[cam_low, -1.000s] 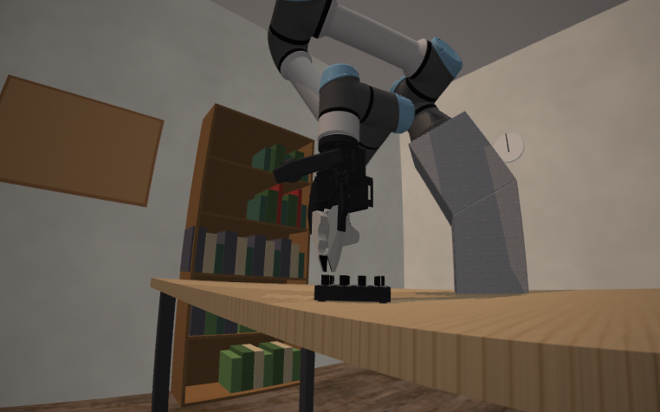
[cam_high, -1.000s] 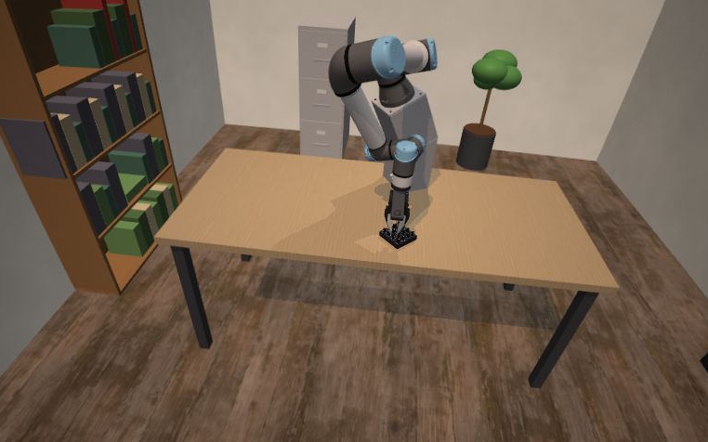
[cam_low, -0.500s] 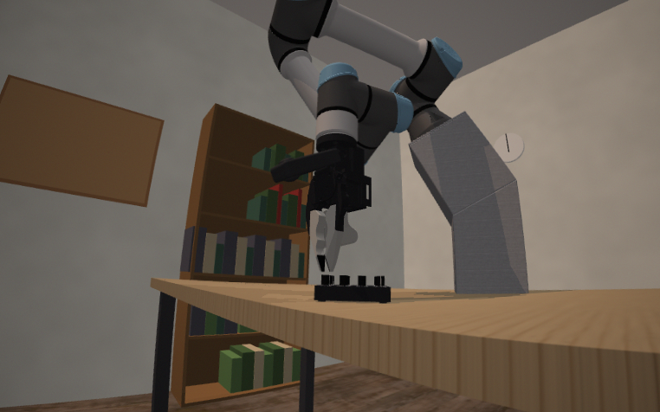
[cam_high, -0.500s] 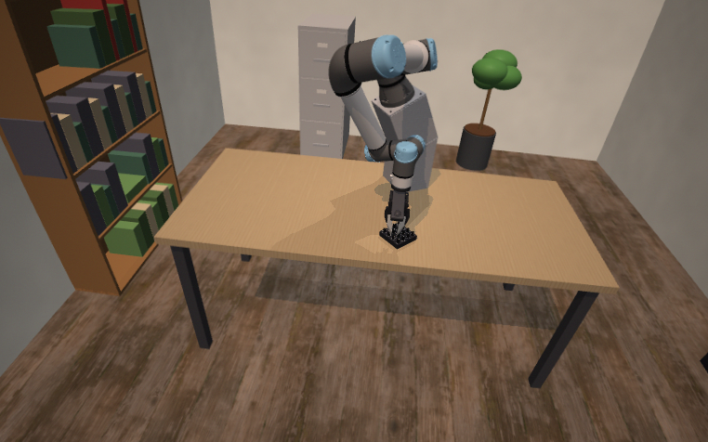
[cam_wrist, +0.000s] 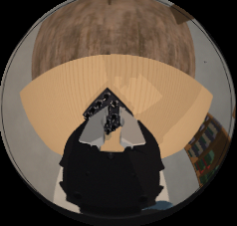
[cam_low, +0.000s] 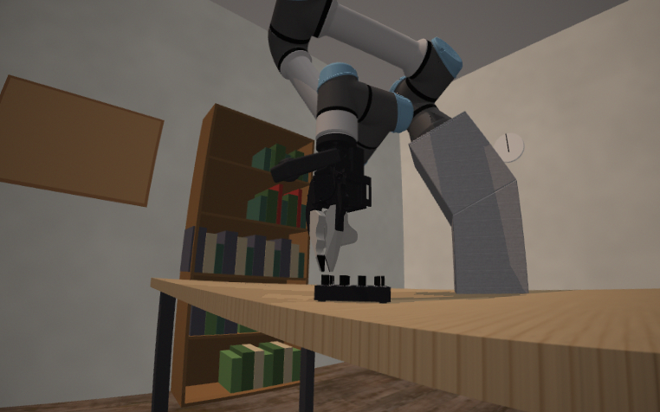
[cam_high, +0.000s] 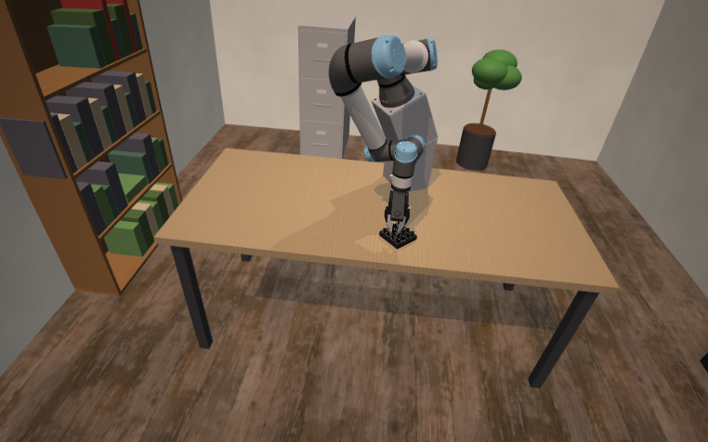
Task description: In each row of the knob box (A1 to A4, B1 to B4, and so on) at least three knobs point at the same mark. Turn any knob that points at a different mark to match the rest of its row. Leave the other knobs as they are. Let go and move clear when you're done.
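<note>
The black knob box (cam_high: 398,243) (cam_low: 352,293) (cam_wrist: 108,91) sits on the table, turned cornerwise in the top view. Short black knobs stand on its top; the front row (cam_low: 361,280) shows side-on in the exterior view. My gripper (cam_high: 395,231) (cam_low: 325,270) (cam_wrist: 114,107) points down over the box, with a narrow gap between its fingertips and no knob held that I can see. In the exterior view the tips are just above the knob tops at the left end. The fingers hide part of the box in the wrist view. Knob pointers and row marks are too small to read.
The box stands near the front edge of the wooden table (cam_high: 483,236) (cam_low: 527,318). The arm's grey pedestal (cam_high: 409,126) (cam_low: 486,230) stands behind it. A bookshelf (cam_high: 43,219) (cam_low: 197,215), a filing cabinet (cam_high: 321,66) and a potted plant (cam_high: 476,145) are away from the box.
</note>
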Robot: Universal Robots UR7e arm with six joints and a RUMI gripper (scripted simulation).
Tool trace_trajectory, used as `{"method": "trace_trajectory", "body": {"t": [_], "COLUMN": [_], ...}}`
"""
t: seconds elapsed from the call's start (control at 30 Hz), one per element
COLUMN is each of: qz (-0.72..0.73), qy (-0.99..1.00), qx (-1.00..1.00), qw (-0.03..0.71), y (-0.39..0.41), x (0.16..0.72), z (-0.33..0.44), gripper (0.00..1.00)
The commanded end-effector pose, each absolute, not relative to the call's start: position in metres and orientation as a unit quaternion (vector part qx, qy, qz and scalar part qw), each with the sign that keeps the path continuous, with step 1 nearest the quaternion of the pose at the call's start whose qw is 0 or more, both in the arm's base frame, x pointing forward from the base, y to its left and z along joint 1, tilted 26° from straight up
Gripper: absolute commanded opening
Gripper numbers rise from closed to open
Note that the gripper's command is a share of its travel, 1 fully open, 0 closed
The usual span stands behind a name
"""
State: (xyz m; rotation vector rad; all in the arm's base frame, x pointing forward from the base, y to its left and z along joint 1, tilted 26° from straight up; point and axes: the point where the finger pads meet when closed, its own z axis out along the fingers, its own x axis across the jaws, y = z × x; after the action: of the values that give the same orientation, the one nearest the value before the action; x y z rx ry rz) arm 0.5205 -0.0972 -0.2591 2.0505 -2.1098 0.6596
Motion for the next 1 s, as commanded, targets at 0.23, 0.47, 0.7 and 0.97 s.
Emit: {"method": "trace_trajectory", "body": {"t": [0.23,0.47,0.7,0.97], "qz": [0.219,0.219,0.219,0.219], "qy": [-0.698,-0.698,-0.698,-0.698], "qx": [0.679,0.679,0.679,0.679], "qw": [0.063,0.063,0.063,0.063], "y": [-0.0971,-0.0971,-0.0976,-0.0996], "x": [0.5209,0.5209,0.5212,0.5223], "z": [-0.2586,-0.2586,-0.2600,-0.2646], "gripper": [0.11,0.11,0.11,0.11]}}
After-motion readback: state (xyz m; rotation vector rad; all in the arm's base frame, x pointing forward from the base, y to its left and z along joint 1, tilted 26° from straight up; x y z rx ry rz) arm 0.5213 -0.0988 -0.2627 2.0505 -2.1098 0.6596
